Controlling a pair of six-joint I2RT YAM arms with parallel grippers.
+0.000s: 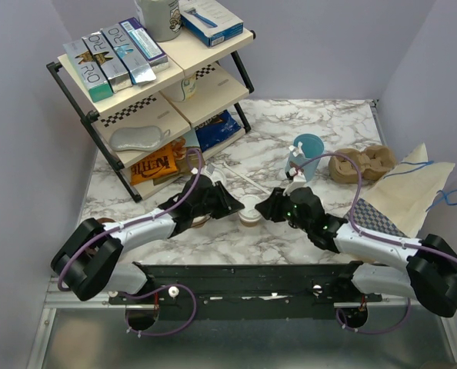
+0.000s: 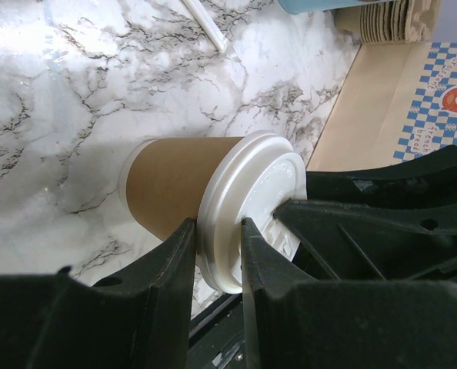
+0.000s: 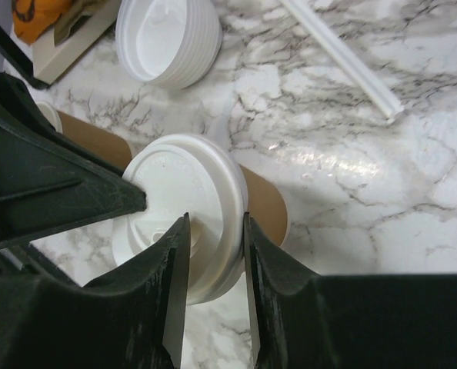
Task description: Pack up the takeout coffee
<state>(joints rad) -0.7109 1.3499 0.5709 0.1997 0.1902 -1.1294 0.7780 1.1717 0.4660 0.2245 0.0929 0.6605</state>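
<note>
Two sets of fingers are closed on one object. The left arm's fingers (image 2: 179, 265) are pinched across the rim of the white lid (image 2: 251, 188). The right arm's fingers (image 3: 175, 265) are pinched across the same rim from the opposite side. No gap is seen at either contact.

The takeout coffee (image 2: 175, 181) is stood upright on the marble worktop (image 2: 75, 92), between the two arms and near the front centre.

Progress, as judged:
- The lid is seated square on the cup, so capping is taken as done or nearly so.
- Packing proper is not begun: the cup is in neither a carrier nor a bag, and both are well apart from it on the right.
- A lift, a carry to the right and a placing are left. Which receptacle is meant cannot be told.

Count:
- Lidded tan cup: one.
- Lidless tan cup (image 3: 90, 138): one, just beside the lidded cup and partly hidden by the left arm.
- Stack of spare lids (image 3: 167, 42): one; the number in it is not readable.
- Straw (image 3: 340, 54): one, lying on the worktop.
- Blue cup (image 1: 307, 150): one.
- Pulp carriers (image 1: 363, 165): one pile; the number in it is unclear.
- Paper bag (image 1: 409, 192): one, lying flat.
</note>
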